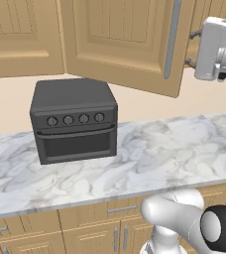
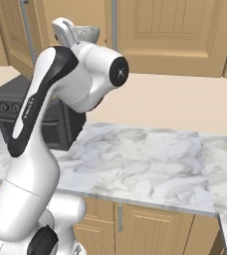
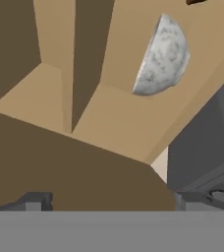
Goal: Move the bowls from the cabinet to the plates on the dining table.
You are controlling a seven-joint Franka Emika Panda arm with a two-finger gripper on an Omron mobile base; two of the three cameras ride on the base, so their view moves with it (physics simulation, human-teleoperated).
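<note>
A grey-white marbled bowl [image 3: 162, 56] stands on a shelf inside the open tan cabinet [image 3: 111, 120]; it also peeks out behind my arm [image 2: 89, 33]. My gripper [image 3: 109, 205] is open and empty, facing the cabinet's inside a good way short of the bowl. A dark brown sliver [image 3: 197, 1] shows at the top edge of the hand view, too little to identify. My hand [image 1: 213, 47] is raised beside the swung-out cabinet door [image 1: 130, 42] with its silver bar handle [image 1: 172, 39]. The plates and the dining table are out of view.
A black oven [image 1: 74, 121] sits on the marble counter [image 1: 174, 154] below the cabinet, left of my hand. Drawer cabinets [image 1: 110, 218] run under the counter. Closed cabinet doors [image 2: 175, 35] continue to the right.
</note>
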